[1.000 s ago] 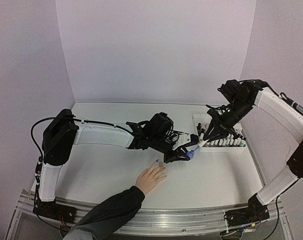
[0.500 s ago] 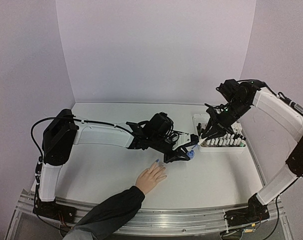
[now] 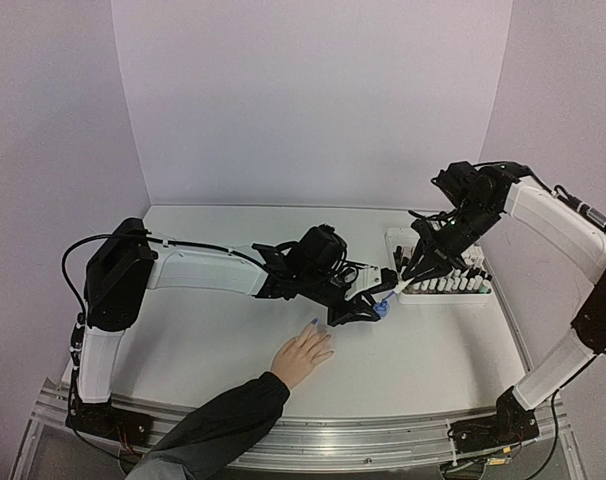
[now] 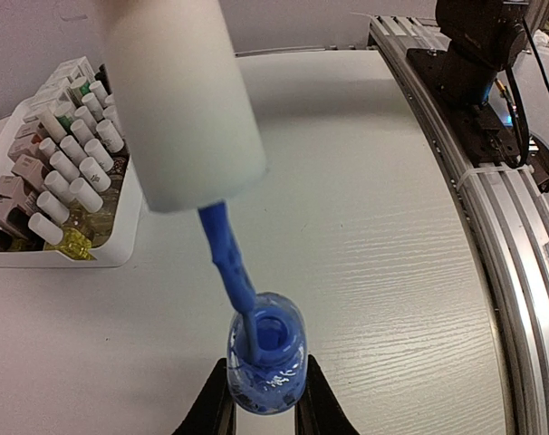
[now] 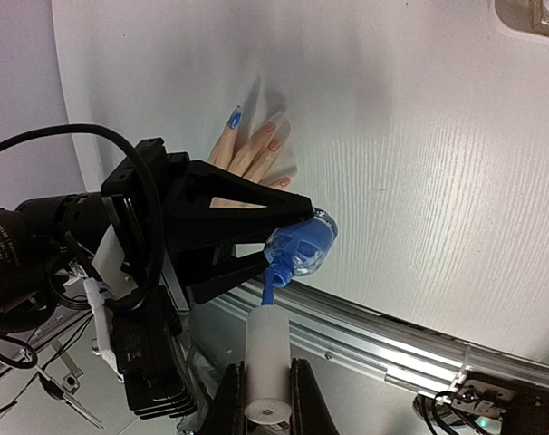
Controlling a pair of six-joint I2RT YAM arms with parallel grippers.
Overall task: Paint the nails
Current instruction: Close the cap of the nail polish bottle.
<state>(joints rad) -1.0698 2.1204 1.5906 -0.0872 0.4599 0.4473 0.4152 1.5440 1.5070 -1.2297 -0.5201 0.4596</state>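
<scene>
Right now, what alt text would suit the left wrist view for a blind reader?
A blue brush under a white cap dips into an open blue bottle held by the left gripper. A tray of small bottles sits at the picture's left on the white table.

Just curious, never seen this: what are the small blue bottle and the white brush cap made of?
The bottle seems glossy clear glass: blue polish shows through it. The cap looks like matte white plastic, smooth without glare, though I can't be sure.

blue bottle (image 4: pixel 266 364), white cap (image 4: pixel 186 100), blue nail (image 5: pixel 235 116)
</scene>
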